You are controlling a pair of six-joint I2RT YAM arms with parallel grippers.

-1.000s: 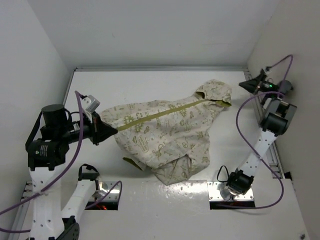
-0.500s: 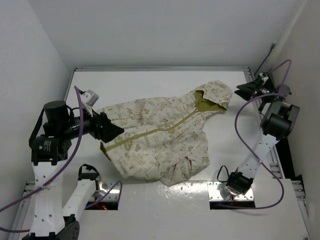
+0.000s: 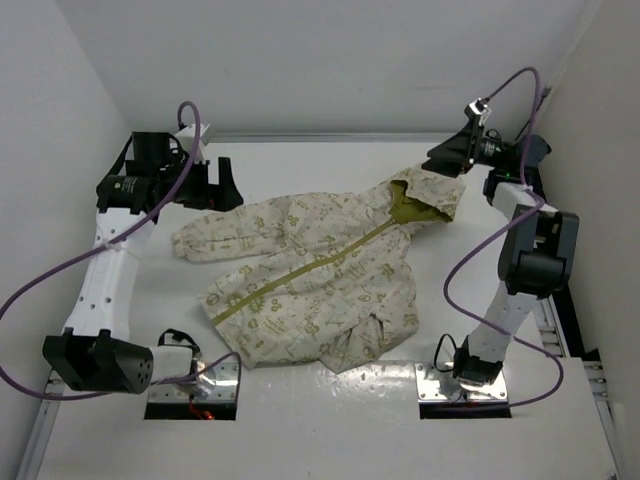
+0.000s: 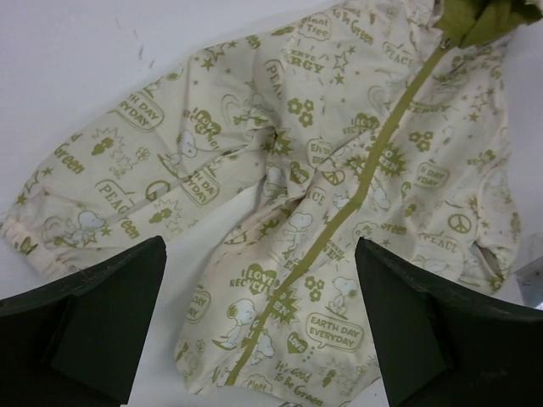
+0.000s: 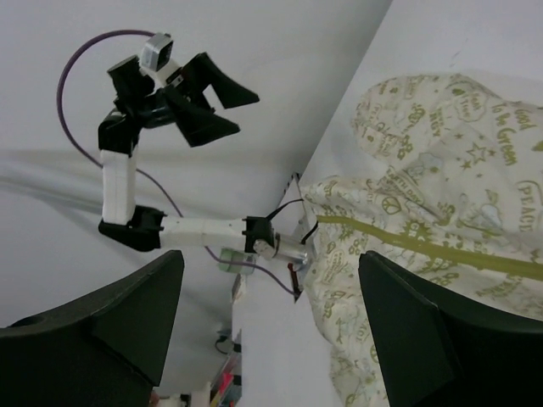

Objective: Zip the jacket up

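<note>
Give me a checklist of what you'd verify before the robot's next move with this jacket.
1. Left gripper open, holding nothing: ok.
2. Right gripper open, holding nothing: ok.
3. Zipper closed along the front up to the hood: ok, the olive strip runs unbroken.
4. Zipped fully to the very top: cannot tell.
5. Jacket lying flat on the table: not ok, its near edge is bunched.
</note>
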